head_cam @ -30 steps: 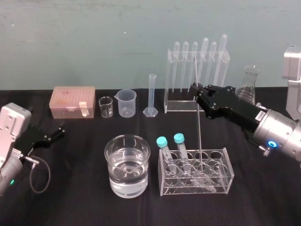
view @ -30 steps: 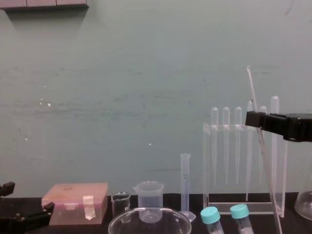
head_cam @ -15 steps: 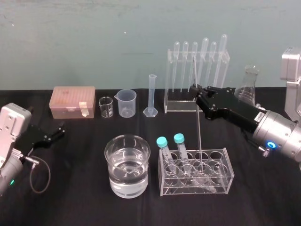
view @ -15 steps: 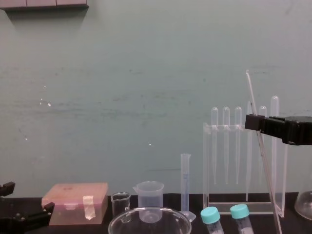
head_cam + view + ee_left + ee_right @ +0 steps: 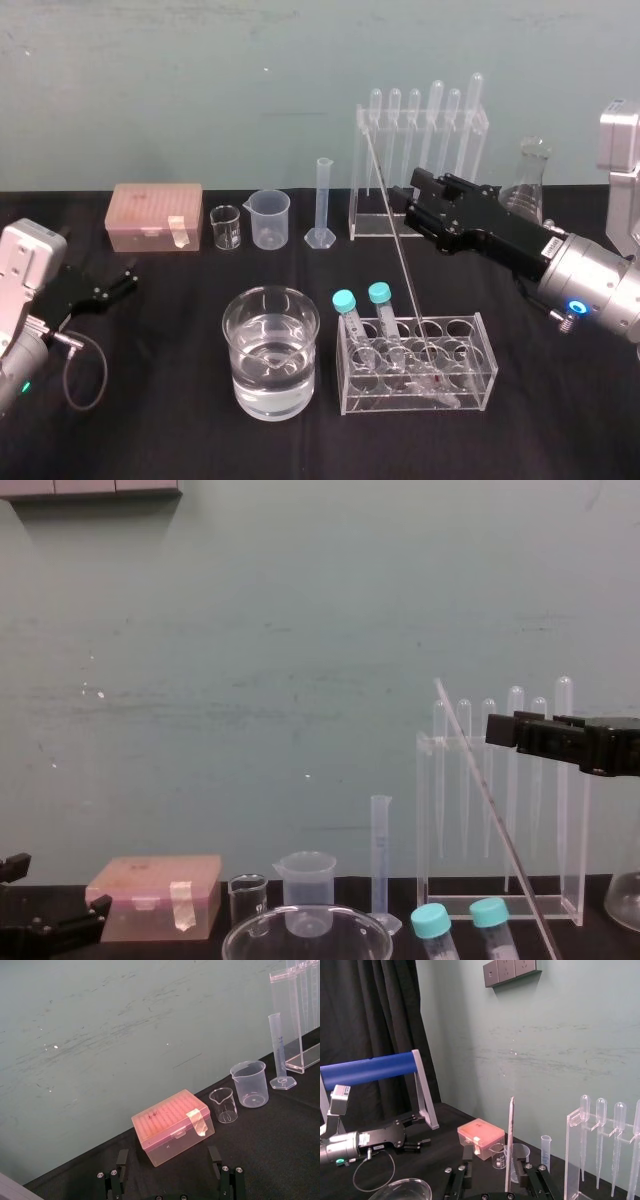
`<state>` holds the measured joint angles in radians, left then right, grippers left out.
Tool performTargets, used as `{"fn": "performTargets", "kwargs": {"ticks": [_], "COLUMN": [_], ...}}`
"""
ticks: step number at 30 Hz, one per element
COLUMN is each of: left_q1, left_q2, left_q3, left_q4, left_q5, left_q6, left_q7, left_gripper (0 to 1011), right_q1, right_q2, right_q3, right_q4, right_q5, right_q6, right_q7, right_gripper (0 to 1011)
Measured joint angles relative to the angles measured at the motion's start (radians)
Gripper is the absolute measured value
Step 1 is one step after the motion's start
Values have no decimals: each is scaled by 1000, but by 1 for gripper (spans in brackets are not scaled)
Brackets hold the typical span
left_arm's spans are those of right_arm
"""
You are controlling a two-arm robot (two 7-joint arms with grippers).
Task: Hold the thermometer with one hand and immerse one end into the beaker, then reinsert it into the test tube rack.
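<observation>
The thermometer (image 5: 396,255), a long thin glass rod, stands with its red tip down in a well of the low clear test tube rack (image 5: 470,385) and leans with its top toward my left. My right gripper (image 5: 408,200) hovers open at the rod's upper part, just to its right. In the right wrist view the thermometer (image 5: 510,1145) rises between the spread fingers (image 5: 466,1162), close to one of them. The beaker (image 5: 270,350), a wide glass holding water, sits left of the rack. My left gripper (image 5: 115,283) hovers open above the table at far left.
Two blue-capped tubes (image 5: 345,300) stand in the rack's left end. Along the back are a pink tip box (image 5: 157,215), a small glass beaker (image 5: 226,227), a plastic beaker (image 5: 270,218), a graduated cylinder (image 5: 322,205), a tall pipette stand (image 5: 385,222) and a flask (image 5: 527,180).
My right gripper has opened and let go of the thermometer. The rod's top has tipped over toward my left, its foot staying in the rack.
</observation>
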<state>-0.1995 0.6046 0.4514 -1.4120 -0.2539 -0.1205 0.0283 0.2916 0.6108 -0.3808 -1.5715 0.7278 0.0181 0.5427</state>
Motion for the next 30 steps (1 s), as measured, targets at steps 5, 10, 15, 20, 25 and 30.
{"fn": "performTargets", "kwargs": {"ticks": [5, 10, 15, 20, 25, 30], "left_q1": [0, 0, 0, 0, 0, 0], "left_q2": [0, 0, 0, 0, 0, 0], "left_q3": [0, 0, 0, 0, 0, 0], "left_q4": [0, 0, 0, 0, 0, 0], "left_q5": [0, 0, 0, 0, 0, 0], "left_q6": [0, 0, 0, 0, 0, 0], "left_q7": [0, 0, 0, 0, 0, 0], "left_gripper": [1008, 1008, 1008, 1008, 1008, 1008], "right_q1": [0, 0, 0, -15, -38, -50], "right_q2": [0, 0, 0, -32, -52, -57], "right_q3": [0, 0, 0, 55, 82, 65], "right_q4": [0, 0, 0, 3, 45, 102], "right_q5": [1, 1, 1, -60, -219, -311], "right_q6": [0, 0, 0, -45, -10, 67], "right_q7": [0, 0, 0, -142, -404, -506], "right_gripper": [640, 788, 915, 1004, 1004, 1004]}}
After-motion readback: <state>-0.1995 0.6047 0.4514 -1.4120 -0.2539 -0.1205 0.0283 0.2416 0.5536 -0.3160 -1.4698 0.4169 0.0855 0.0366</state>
